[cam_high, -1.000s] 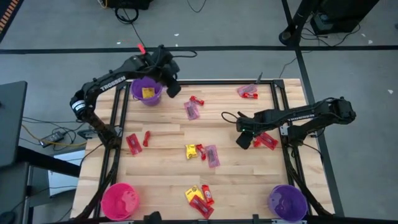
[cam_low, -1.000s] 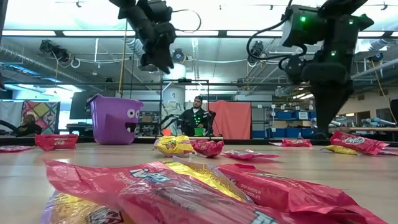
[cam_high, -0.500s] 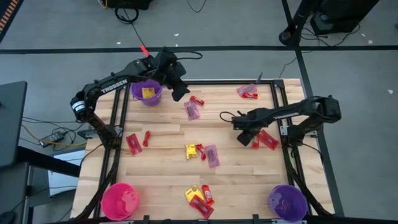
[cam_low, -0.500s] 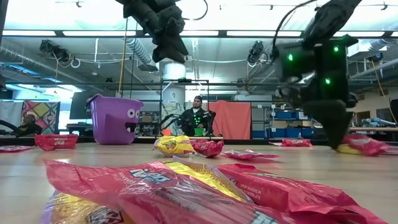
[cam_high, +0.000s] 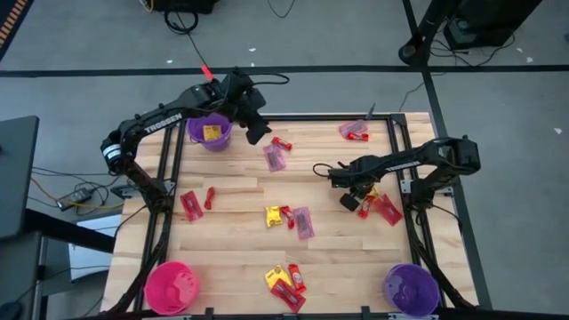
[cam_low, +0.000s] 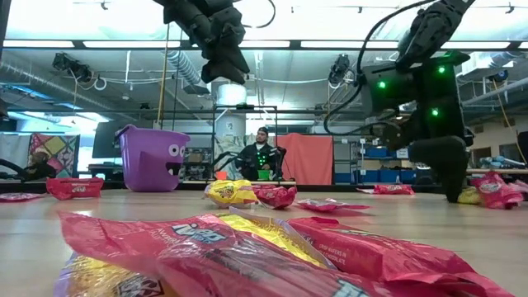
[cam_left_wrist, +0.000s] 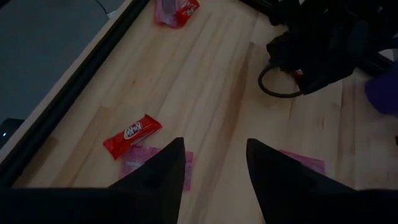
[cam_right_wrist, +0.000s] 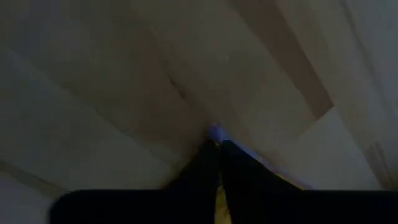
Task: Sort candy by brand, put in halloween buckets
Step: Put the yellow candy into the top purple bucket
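Right tool (cam_high: pixel 349 202) is down on the counter (cam_high: pixel 231 258). In the right wrist view its fingers are drawn fully together, tip against tip. A sliver of yellow shows between them, but I cannot confirm that anything is held. In the low view, a yellow packet (cam_low: pixel 469 196) lies just beside the tool tip, on the side away from the left arm. Red packets (cam_high: pixel 388 208) lie just beyond it.

Left tool (cam_left_wrist: pixel 211 146) hangs above the counter with its fingers spread and nothing between them. This is the relation that governs the next pick:

- A red bar (cam_left_wrist: pixel 132 135) lies just ahead of the tool and off to one finger's side, not between the fingers.
- Its long axis runs slantwise to the line joining the fingertips.
- A mauve packet (cam_left_wrist: pixel 142 167) lies nearer, partly hidden under that same finger.
- The purple bucket (cam_high: pixel 194 124), already holding a yellow packet, stands close behind the tool, opposite the two sweets.

I judge the left arm to be the nearer arm for both sweets, since the right tool is well apart from them. To close across the bar's narrow width, I expect to shift sideways towards it and turn the wrist before descending.
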